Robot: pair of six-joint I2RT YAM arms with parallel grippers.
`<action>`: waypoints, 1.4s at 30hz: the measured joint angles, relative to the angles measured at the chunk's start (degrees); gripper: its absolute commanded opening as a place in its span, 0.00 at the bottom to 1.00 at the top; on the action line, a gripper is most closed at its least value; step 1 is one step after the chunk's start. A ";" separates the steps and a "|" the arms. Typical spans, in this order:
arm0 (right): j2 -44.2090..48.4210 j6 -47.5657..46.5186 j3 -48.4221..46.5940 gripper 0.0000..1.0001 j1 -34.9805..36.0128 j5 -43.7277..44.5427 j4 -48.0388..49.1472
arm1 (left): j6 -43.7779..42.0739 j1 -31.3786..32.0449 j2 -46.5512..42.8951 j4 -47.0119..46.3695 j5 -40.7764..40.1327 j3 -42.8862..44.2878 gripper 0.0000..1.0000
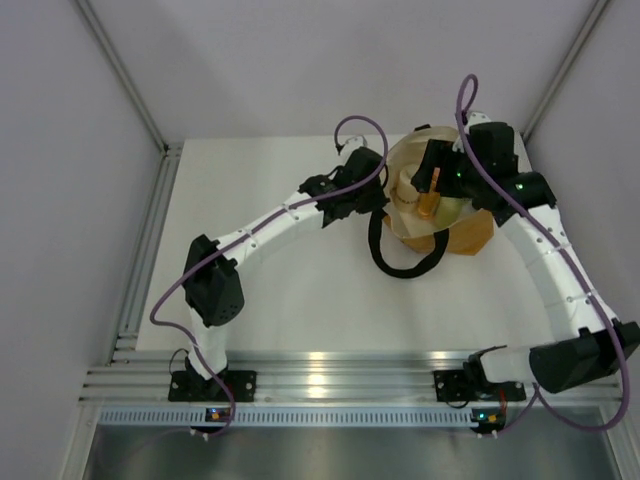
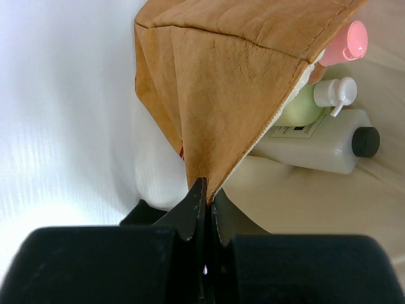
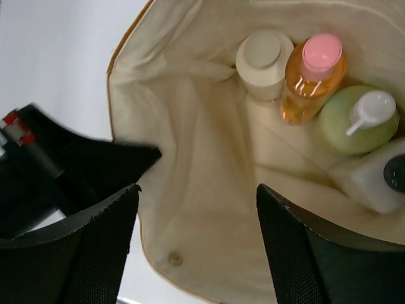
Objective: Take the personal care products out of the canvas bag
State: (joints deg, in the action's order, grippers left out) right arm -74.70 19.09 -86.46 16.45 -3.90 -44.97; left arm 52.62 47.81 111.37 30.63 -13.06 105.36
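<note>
The tan canvas bag (image 1: pixel 470 235) lies at the back right of the table, its mouth held open. My left gripper (image 2: pixel 205 190) is shut on the bag's rim (image 2: pixel 215 82) and shows in the top view (image 1: pixel 385 200) at the bag's left side. My right gripper (image 3: pixel 197 196) is open and empty, above the bag's mouth (image 1: pixel 432 170). Inside on the cream lining (image 3: pixel 190 126) lie the cream round jar (image 3: pixel 264 60), the orange bottle with pink cap (image 3: pixel 313 79), the yellow-green bottle with white cap (image 3: pixel 354 123) and the whitish bottle with black cap (image 3: pixel 373 180).
A black loop handle (image 1: pixel 400 262) of the bag trails onto the white table toward the arms. Grey walls close in the left, back and right sides. An aluminium rail (image 1: pixel 320 380) runs along the near edge.
</note>
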 measured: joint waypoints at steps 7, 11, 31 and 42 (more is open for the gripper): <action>-10.67 -1.33 -1.16 0.64 0.81 7.21 7.13 | 4.13 -0.31 0.00 0.63 -0.09 1.29 0.00; -17.70 -2.03 -3.61 0.56 1.14 10.03 9.97 | 6.16 -0.50 0.02 0.70 0.02 1.66 0.00; -33.86 -5.57 -9.01 0.49 3.26 24.96 19.47 | 8.96 -1.55 1.11 0.70 1.51 4.42 0.00; -34.58 -5.31 -7.58 0.55 2.99 25.00 22.84 | 8.87 -1.75 3.28 0.61 3.69 6.67 0.00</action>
State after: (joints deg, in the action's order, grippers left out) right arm -109.27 13.78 -94.04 19.44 21.10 -22.13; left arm 61.49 46.06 114.65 31.24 -9.37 112.03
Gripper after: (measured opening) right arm 0.535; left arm 0.026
